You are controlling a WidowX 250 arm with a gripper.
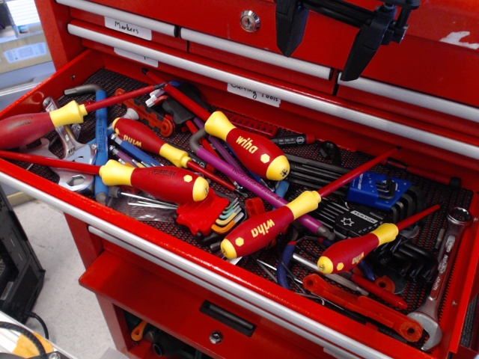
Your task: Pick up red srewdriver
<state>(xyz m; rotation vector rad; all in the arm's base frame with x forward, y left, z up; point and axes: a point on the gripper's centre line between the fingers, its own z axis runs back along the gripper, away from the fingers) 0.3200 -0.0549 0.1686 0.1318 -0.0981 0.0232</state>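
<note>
Several red screwdrivers with yellow collars lie in the open drawer of a red tool chest. One lies at the drawer's middle, pointing up right. Another lies behind it. One lies at the left front and a shorter one at the right front. One more lies at the far left. My black gripper hangs at the top right, above the drawer's back, its two fingers spread apart and holding nothing.
The drawer also holds hex key sets, a blue key holder, wrenches, red pliers and a blue-handled tool. Closed labelled drawers stand behind. A lower drawer is below.
</note>
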